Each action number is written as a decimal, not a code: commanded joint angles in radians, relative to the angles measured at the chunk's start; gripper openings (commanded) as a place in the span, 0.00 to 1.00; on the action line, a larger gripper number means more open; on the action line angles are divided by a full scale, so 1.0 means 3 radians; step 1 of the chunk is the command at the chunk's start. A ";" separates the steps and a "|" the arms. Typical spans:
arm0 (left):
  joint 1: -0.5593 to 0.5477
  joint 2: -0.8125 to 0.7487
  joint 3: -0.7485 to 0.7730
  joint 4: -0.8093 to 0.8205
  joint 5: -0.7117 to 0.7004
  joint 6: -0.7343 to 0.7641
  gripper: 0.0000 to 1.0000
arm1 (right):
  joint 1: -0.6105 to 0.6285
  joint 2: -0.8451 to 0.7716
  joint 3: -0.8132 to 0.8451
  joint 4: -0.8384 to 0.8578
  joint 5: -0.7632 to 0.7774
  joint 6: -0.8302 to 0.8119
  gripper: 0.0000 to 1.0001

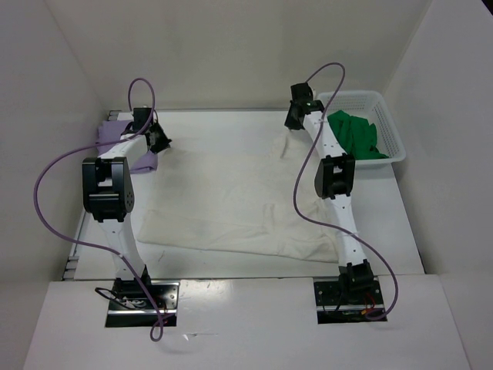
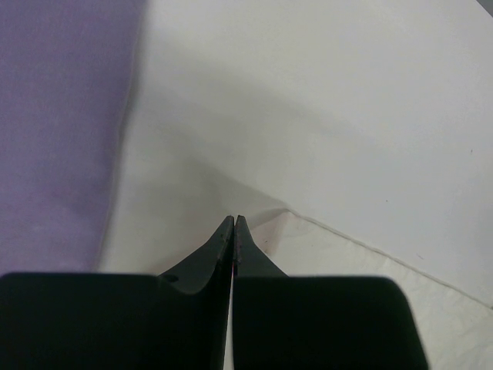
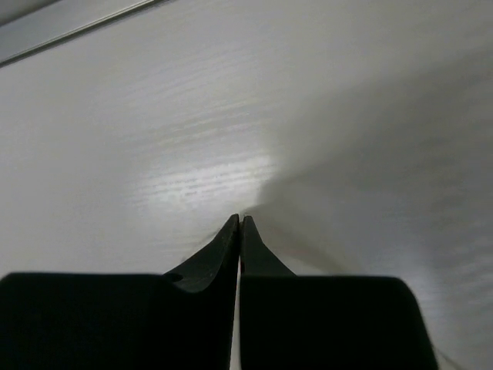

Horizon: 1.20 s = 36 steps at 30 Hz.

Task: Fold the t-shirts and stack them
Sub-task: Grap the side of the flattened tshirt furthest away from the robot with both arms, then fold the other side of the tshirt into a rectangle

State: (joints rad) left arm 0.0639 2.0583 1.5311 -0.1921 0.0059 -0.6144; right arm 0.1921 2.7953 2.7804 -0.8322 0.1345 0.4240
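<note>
- The purple shirt (image 1: 114,132) lies folded flat at the upper left of the top view, partly under the left arm. It looks set aside, not yet part of a neat stack.
- The left gripper (image 1: 159,141) sits just right of the purple shirt, at the cream shirt's far left corner. In its wrist view the jaws are clenched, and a ridge of pale cloth runs up into the tips, so I take it to be pinching that corner.
- The cream shirt (image 1: 231,193) is spread flat across the middle of the table, with its near edge close to the arm bases. This is the shirt being folded, and the fold itself has not begun.
- The right gripper (image 1: 294,119) is at the far right corner of the cream shirt. Its jaws are pressed together, with cloth tenting up at the tips, which reads as a grasp on that corner.
- The green shirt (image 1: 356,135) waits crumpled in the basket (image 1: 391,131) at the upper right, untouched.
- With both far corners pinched, the next move calls for lifting them together and bringing them toward the near edge at an even pace, so the fold lands square and neither corner slips free.
</note>
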 commanded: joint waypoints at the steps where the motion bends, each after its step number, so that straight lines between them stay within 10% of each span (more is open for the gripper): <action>1: -0.0003 -0.0198 -0.0057 0.0108 0.0103 -0.0054 0.00 | 0.0040 -0.0822 -0.0271 -0.0079 -0.0070 -0.0069 0.01; 17: 0.0401 -0.1072 -0.1012 0.0144 0.0262 -0.0059 0.00 | 0.0009 -0.3978 -0.4342 0.0545 -0.0238 0.0033 0.01; 36: 0.0590 -0.2013 -0.1933 -0.0055 0.0451 -0.0125 0.00 | -0.0022 -0.5222 -0.5499 -0.0595 -0.0464 0.0269 0.01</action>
State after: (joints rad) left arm 0.2226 1.5047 0.9894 -0.2039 0.1349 -0.6373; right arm 0.1917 1.2671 1.1370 -0.9077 0.0082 0.4866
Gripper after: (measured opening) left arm 0.003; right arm 0.011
